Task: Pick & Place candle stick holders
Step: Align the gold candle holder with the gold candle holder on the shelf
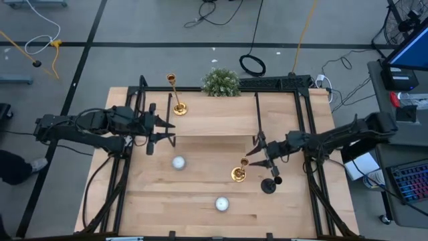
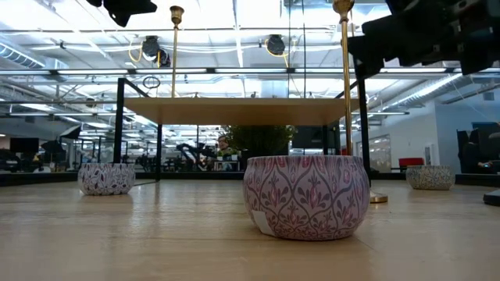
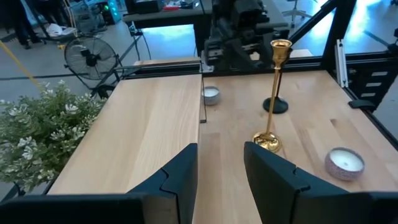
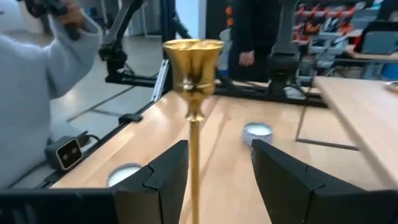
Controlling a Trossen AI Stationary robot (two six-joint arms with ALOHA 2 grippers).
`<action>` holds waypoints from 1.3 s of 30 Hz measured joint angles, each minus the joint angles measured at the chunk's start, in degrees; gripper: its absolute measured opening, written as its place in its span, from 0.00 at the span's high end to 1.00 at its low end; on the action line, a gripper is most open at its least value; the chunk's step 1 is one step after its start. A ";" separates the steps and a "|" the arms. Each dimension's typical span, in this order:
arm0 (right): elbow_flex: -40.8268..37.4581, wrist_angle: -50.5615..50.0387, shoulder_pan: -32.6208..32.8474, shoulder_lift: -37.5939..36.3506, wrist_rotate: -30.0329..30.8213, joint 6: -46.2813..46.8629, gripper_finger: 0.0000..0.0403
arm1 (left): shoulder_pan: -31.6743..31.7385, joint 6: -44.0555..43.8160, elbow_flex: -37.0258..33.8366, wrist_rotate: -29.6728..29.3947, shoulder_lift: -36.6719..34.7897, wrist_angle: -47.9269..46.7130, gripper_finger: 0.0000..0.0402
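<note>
One gold candlestick (image 1: 239, 171) stands on its round base on the lower table, right of middle; it also shows in the left wrist view (image 3: 274, 93). My right gripper (image 1: 253, 158) is open, with a finger on either side of the stem (image 4: 194, 155) below the top cup. A second gold candlestick (image 1: 176, 100) stands on the raised shelf at the far left. A short black holder (image 1: 269, 186) stands just right of the first gold one. My left gripper (image 1: 166, 131) is open and empty over the shelf's front edge; its fingers show in its wrist view (image 3: 221, 180). My right gripper comes level at the gold candlestick's stem (image 4: 194, 134) from the table's right side, fingers across it. The stem stands close beside one finger (image 4: 168, 177) and well clear of the other. I cannot tell whether it touches. The candlestick stands upright on the table.
Three patterned candle tins (image 1: 178, 162) (image 1: 221, 203) sit on the lower table. A small green plant (image 1: 221, 82) stands at the shelf's far edge. Black frame posts (image 1: 257, 114) hold the shelf. A person in a grey sleeve (image 4: 37, 93) is beyond the table.
</note>
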 joint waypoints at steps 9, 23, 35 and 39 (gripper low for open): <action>2.28 5.78 2.73 9.14 0.12 1.07 0.58 | 0.00 0.10 0.00 -0.05 -0.02 0.04 0.66; 2.26 11.12 2.81 16.44 0.15 0.94 0.67 | 0.00 -0.02 0.00 -0.05 -0.02 -0.07 0.66; 2.26 13.51 2.78 16.47 0.27 -2.11 0.94 | 0.00 -0.25 0.00 -0.05 -0.02 -4.31 0.66; 2.26 15.93 2.78 16.47 0.39 -1.64 0.94 | 0.00 -0.21 0.00 -0.03 -0.02 -5.44 0.66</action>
